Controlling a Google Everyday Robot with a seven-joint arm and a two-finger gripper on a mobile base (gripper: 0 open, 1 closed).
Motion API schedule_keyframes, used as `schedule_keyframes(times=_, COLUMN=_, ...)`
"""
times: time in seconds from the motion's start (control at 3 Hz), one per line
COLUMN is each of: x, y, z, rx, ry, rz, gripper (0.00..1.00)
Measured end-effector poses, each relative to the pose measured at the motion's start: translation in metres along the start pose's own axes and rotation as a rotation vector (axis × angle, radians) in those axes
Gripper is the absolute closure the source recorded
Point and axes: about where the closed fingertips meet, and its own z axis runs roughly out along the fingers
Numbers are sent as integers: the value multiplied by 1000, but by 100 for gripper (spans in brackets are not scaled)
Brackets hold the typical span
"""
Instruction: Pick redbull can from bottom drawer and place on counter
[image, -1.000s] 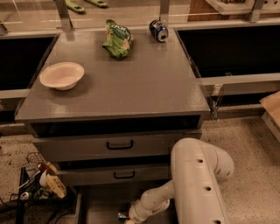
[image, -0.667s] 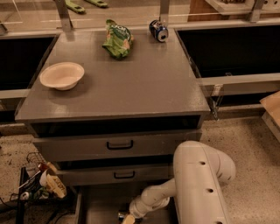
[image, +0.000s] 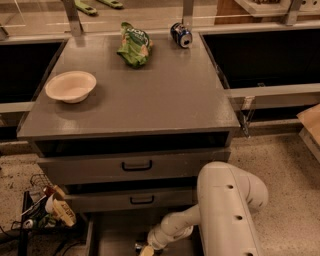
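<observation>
The bottom drawer (image: 112, 235) is pulled open at the lower edge of the view, and part of its flat grey floor shows. My white arm reaches down into it. My gripper (image: 145, 248) is low inside the drawer, cut off by the bottom edge of the view. The redbull can is hidden: I cannot make it out in the drawer. The counter (image: 150, 95) is the broad grey cabinet top above.
On the counter are a white bowl (image: 71, 86) at the left, a green snack bag (image: 134, 44) and a fat blue can (image: 181, 35) at the back. Two closed drawers with black handles (image: 136, 165) sit above the open one. A wire basket of clutter (image: 45, 212) stands on the floor at the left.
My gripper has shifted slightly left and lower inside the bottom drawer. Nothing on the counter has moved.
</observation>
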Motion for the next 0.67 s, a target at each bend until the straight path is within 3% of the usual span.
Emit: schedule_keyframes(times=0.67, x=25, y=3, z=21, rx=-39, ry=62, rz=29, gripper=0)
